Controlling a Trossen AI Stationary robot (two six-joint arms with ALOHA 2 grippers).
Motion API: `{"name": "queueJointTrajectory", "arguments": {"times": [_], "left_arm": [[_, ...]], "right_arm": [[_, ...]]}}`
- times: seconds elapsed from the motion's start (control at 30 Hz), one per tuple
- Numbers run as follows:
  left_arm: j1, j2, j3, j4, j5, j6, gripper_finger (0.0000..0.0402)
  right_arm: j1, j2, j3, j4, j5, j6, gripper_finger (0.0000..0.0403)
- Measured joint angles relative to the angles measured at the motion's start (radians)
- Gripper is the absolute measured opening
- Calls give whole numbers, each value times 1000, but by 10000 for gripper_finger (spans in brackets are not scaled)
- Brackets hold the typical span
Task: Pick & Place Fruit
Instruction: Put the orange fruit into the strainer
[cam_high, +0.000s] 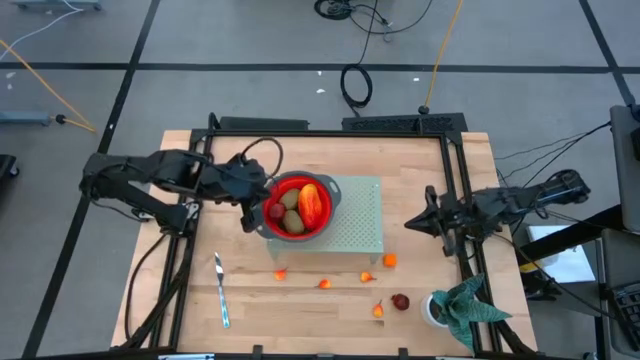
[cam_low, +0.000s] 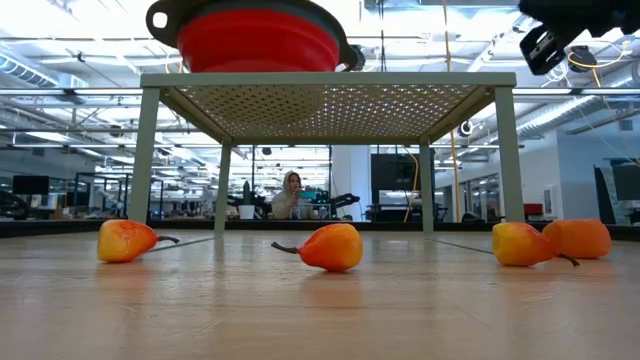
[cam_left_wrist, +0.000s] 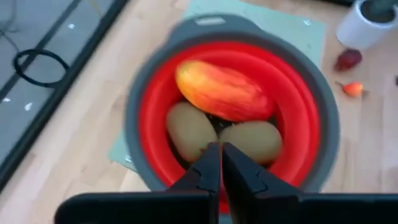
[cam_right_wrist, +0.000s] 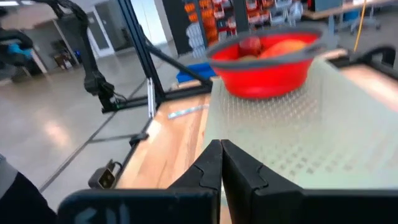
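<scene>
From my overhead feed the left gripper (cam_high: 256, 205) sits just left of centre, over the left rim of the red bowl (cam_high: 270, 225), fingers pressed together with nothing between them. On the left wrist cam those fingers (cam_left_wrist: 211, 168) meet in a tight V right above the bowl's near wall.

Inside the bowl I count two kiwis (cam_high: 292, 210), one long red-orange fruit (cam_high: 312, 204) and a dark red round one (cam_high: 275, 210) at the left edge. The bowl stands on a pale green perforated stand (cam_high: 362, 215) in the middle of the wooden table (cam_high: 420, 310).

Loose fruit on the table, lower middle of the overhead frame: small orange pieces at (cam_high: 280, 273), (cam_high: 324, 283), (cam_high: 367, 277) and (cam_high: 378, 310), a rounder orange one (cam_high: 389, 260) by the stand's right corner, and another dark red one (cam_high: 400, 301) towards the lower right.

The right gripper (cam_high: 412, 224) is moving at the right of the frame, beside the stand's right edge, fingers together and empty too.

There's also a knife (cam_high: 220, 290) lying lower left and a potted plant (cam_high: 455, 308) in the lower right corner. The low cam shows a person (cam_low: 291, 196) seated far back in the room.
</scene>
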Motion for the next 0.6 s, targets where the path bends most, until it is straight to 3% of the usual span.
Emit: {"name": "queueJointTrajectory", "arguments": {"times": [0.17,0.33,0.6], "left_arm": [[-33,0,-48,3,10,-26,3],[-70,-21,-96,7,2,-55,6],[-114,-206,-267,180,-19,-53,3]], "right_arm": [[0,100,0,28,-9,4,1],[1,192,0,121,-103,1,1],[1,281,3,180,-134,24,0]]}}
